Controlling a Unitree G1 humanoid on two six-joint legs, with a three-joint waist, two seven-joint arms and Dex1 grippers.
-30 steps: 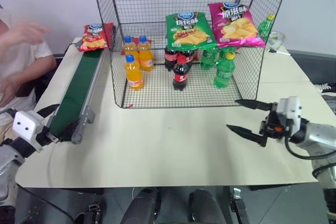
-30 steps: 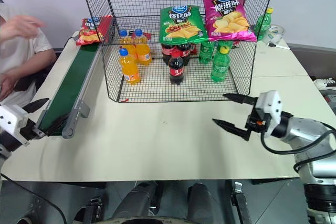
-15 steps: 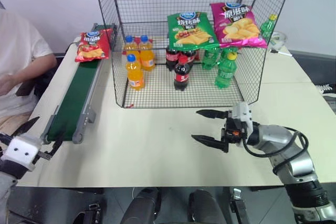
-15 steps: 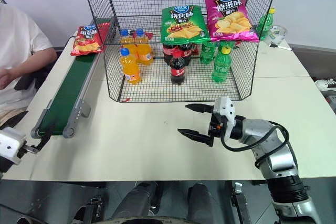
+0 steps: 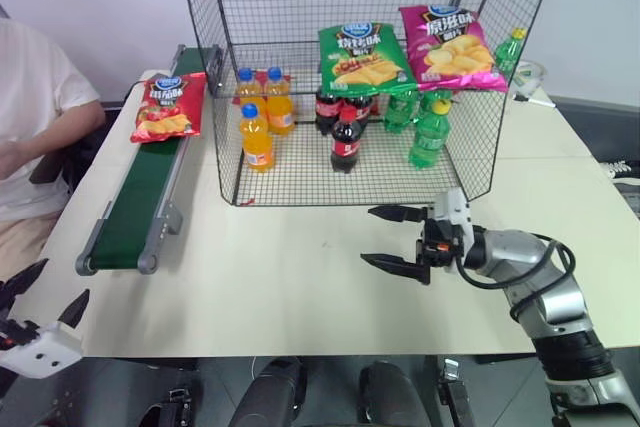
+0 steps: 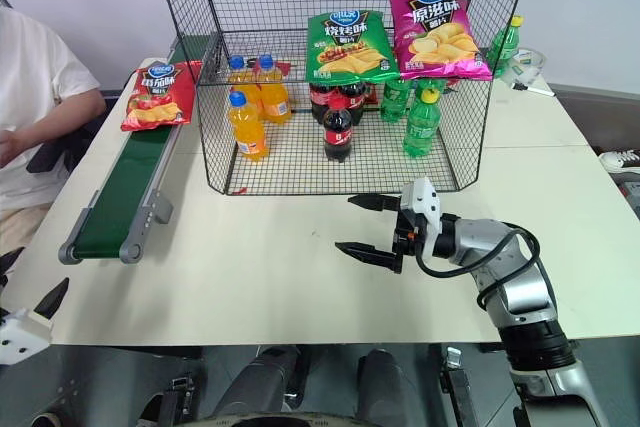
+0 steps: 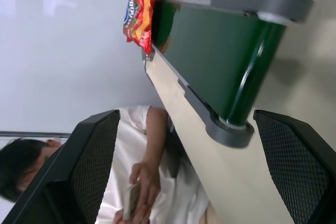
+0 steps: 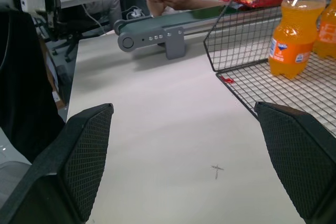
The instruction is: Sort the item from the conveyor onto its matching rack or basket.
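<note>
Both grippers gape — left (image 5: 40, 309) and right (image 5: 398, 237) empty; bag (image 5: 162, 107) at ten o'clock may ride off the belt (image 5: 140, 197) ungrasped.

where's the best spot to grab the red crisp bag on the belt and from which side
Probably the near bottom edge of the red crisp bag, coming in level along the conveyor from its near end. The bag lies flat on the belt, logo end away from the robot, so its crimped near seam is the thin part a tool can pinch. The wire rack crowds one side. The left tool stands open.
</note>
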